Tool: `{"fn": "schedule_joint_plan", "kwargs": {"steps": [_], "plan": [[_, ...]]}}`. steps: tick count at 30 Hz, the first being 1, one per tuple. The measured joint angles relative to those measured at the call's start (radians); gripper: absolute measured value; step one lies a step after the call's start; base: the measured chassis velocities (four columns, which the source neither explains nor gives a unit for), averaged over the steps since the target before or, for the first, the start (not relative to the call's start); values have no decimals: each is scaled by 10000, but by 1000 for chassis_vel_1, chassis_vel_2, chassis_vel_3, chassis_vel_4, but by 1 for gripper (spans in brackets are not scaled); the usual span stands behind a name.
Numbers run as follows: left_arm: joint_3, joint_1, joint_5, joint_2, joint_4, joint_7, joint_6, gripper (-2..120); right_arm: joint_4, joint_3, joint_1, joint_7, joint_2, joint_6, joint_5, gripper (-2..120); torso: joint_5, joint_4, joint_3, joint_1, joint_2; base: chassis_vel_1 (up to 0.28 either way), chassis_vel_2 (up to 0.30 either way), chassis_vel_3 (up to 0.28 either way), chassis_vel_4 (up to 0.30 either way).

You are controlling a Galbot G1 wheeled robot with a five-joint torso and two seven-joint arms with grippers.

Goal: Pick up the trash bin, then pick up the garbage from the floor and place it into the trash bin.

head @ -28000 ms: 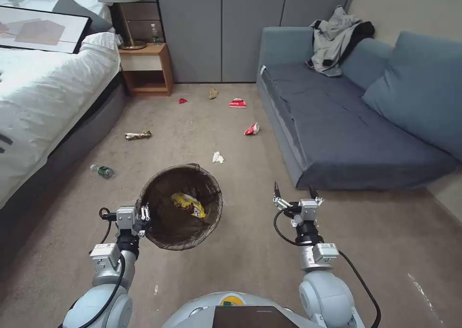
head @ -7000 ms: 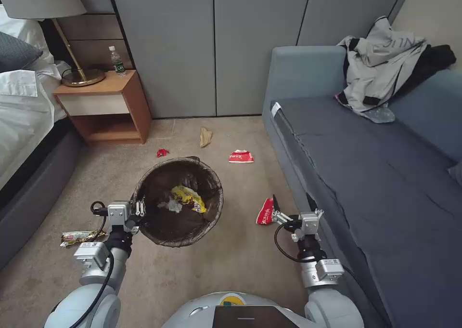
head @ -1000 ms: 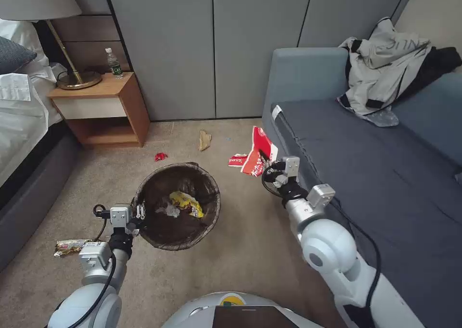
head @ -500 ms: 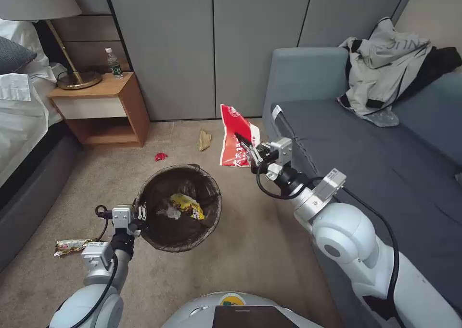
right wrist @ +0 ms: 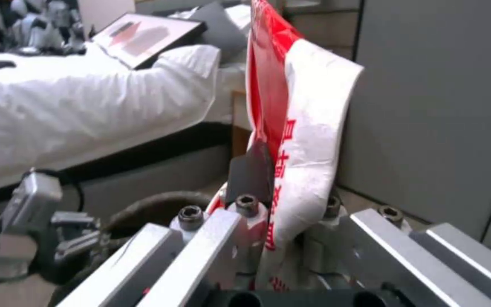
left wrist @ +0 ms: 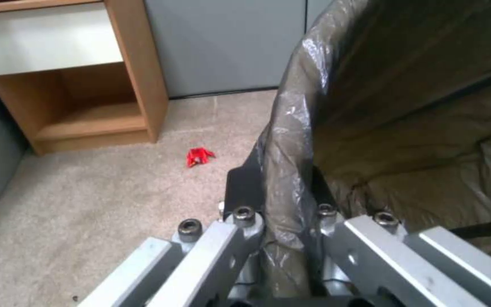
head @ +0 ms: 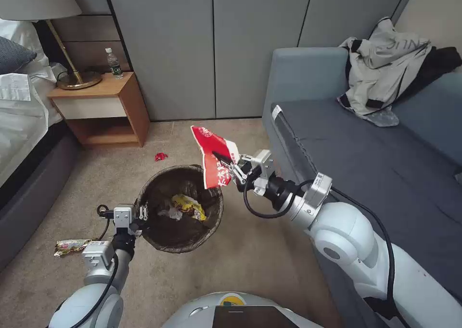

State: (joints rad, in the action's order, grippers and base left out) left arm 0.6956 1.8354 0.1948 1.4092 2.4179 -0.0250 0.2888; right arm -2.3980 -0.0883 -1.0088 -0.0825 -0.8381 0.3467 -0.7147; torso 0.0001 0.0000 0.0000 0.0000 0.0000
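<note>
Taking the trash bin (head: pixel 180 207) as the landmark: far to its left, a shiny brown wrapper (head: pixel 71 246) is lying on the carpet (head: pixel 231 255). The left gripper (head: pixel 140 218) is clamping the bin's left rim, its fingers (left wrist: pixel 244 194) closed on the brown bag (left wrist: pixel 405 128) folded over the edge, and is holding the bin above the floor. Inside the bin a white tissue (head: pixel 170 213) and a yellow wrapper (head: pixel 190 206) are lying at the bottom. Beyond the bin, toward the wooden nightstand (head: pixel 103 109), a small red scrap (head: pixel 160 156) is sitting on the carpet. Above the bin's right rim, a red-and-white packet (head: pixel 214 157) is hanging in the air, pinched in the closed right gripper (head: pixel 230 166), whose arm is reaching in from the sofa (head: pixel 365 150) on the bin's right.
</note>
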Motion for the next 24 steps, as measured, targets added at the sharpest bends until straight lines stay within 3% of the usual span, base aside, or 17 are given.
{"fn": "schedule_joint_plan", "kwargs": {"steps": [10,24], "plan": [[-18,-17,-25,2,0,48,2,0,225,630,412,-638,529,90,170,0,-1,0,0,0,0,0,0,0,0],[-115,-50,15,-60,-8,119,131,0,696,2146,1087,-231,383,194,505,0,-1,0,0,0,0,0,0,0,0]]}}
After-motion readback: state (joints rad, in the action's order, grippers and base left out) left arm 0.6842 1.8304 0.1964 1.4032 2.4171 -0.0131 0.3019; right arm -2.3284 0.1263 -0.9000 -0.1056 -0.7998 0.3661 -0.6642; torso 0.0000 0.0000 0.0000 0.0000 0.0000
